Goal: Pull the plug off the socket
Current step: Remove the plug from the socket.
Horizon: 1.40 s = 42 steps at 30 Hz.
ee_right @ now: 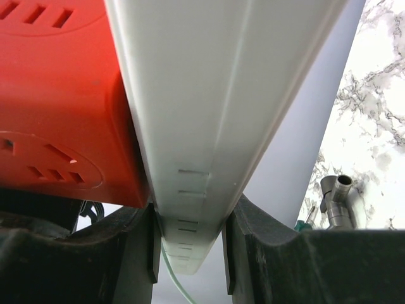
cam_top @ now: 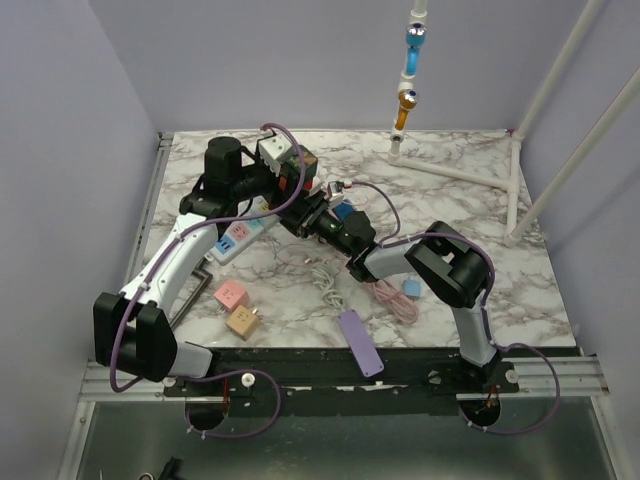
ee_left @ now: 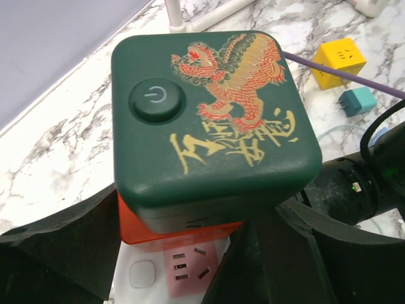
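The plug is a cube (ee_left: 215, 120) with a dark green top, a dragon print and an orange lower body. It sits against a white power strip (ee_left: 190, 272) next to a pink socket, with no gap showing. My left gripper (ee_left: 180, 250) is closing on the cube's orange sides. In the top view the cube (cam_top: 301, 170) and left gripper (cam_top: 287, 182) are at the back middle. My right gripper (ee_right: 188, 247) is shut on the strip's broad faces (ee_right: 209, 126), with the orange cube (ee_right: 63, 107) at its left. In the top view the right gripper (cam_top: 312, 212) is just below the cube.
A second white strip (cam_top: 235, 238) with blue and pink sockets lies left of centre. A pink cube (cam_top: 231, 294), a tan cube (cam_top: 243, 321), a purple strip (cam_top: 361, 342), loose cables (cam_top: 325, 280) and a blue plug (cam_top: 411, 290) are near the front. A white pipe frame (cam_top: 515, 170) stands right.
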Tool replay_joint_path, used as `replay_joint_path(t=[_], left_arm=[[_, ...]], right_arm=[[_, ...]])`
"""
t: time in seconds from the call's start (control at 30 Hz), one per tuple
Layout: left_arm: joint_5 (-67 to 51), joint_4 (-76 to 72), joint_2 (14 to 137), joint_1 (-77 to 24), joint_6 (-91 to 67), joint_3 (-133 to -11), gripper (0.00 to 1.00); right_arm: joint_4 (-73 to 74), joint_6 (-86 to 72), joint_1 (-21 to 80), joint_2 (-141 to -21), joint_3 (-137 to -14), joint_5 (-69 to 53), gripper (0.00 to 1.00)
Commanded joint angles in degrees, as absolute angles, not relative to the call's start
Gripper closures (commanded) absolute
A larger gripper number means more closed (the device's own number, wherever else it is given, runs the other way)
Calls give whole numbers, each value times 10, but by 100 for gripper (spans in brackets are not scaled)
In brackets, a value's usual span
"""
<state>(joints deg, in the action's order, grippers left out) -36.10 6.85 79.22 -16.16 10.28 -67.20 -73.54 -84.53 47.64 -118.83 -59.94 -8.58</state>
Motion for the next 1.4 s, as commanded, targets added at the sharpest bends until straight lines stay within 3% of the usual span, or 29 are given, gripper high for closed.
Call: replay_joint_path(t=[0.0, 0.2, 0.27, 0.37, 0.5, 0.87, 0.97, 1.0, 1.07, 1.23, 1.27, 1.3, 1.37], left_arm=[[-295, 74, 774, -163, 128, -655, 33], [-293, 78, 761, -171, 122, -640, 39], [-285, 76, 756, -182, 122, -631, 45], [-263, 73, 758, -194, 124, -629, 73], [-218, 74, 769, -197, 128, -643, 100], [-188, 86, 759, -198, 131, -683, 100], [-212, 111, 753, -198, 127, -677, 76], [-209, 108, 749, -198, 125, -669, 60], [-208, 99, 742, -198, 126, -650, 42], [-217, 101, 741, -196, 136, -642, 35], [-223, 100, 740, -197, 139, -639, 28], [-227, 98, 738, -196, 139, -637, 7], [-234, 97, 735, -196, 141, -632, 2]], right_arm=[[-884, -815, 480, -1130, -651, -100, 99], [-879, -812, 480, -1128, -657, -91, 99], [-874, -813, 480, -1130, -666, -93, 99], [-872, -815, 480, -1134, -672, -95, 99], [-869, -815, 480, -1135, -668, -96, 99], [-853, -817, 480, -1141, -622, -68, 99], [-848, -806, 480, -1137, -627, -72, 99], [-846, -802, 480, -1134, -628, -72, 99], [-845, -798, 480, -1130, -629, -73, 99], [-853, -802, 480, -1127, -628, -73, 99], [-853, -802, 480, -1127, -628, -73, 99], [-854, -802, 480, -1127, -630, -73, 99], [-855, -803, 479, -1127, -632, -72, 99]])
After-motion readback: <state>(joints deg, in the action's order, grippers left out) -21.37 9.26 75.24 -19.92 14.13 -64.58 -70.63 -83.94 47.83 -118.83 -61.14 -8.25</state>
